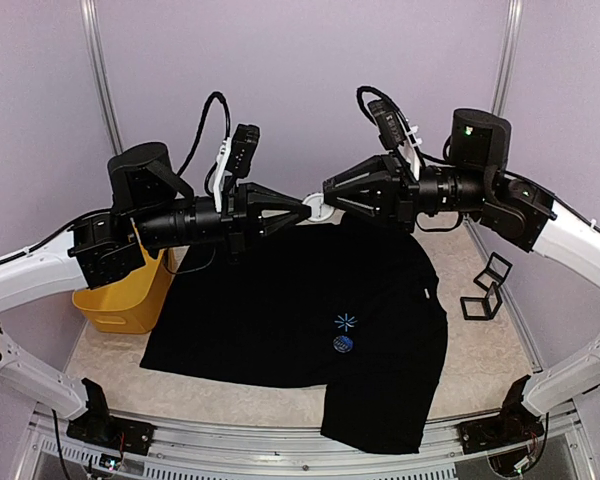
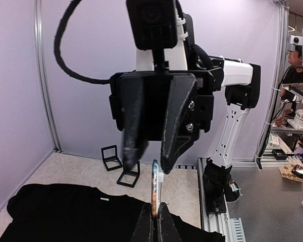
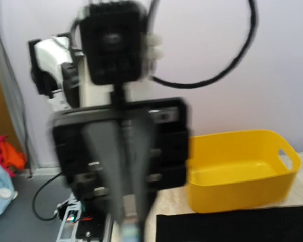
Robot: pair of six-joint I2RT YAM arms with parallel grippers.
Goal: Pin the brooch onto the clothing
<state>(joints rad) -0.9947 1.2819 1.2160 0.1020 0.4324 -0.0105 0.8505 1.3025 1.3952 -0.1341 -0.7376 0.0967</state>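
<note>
Brooch (image 2: 154,186) hangs edge-on in mid-air, pinched tight by the left gripper (image 2: 155,209); the right gripper (image 2: 149,166) faces it, jaws parted either side of its upper edge. Best to close gently, without twisting it loose, before lowering to the shirt (image 1: 280,310) spread below

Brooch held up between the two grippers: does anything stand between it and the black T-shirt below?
Nothing visible does. The small round brooch, pinched by the left gripper, hangs in open air above the near part of the soft black short-sleeved T-shirt. A small blue disc lies on its chest.
</note>
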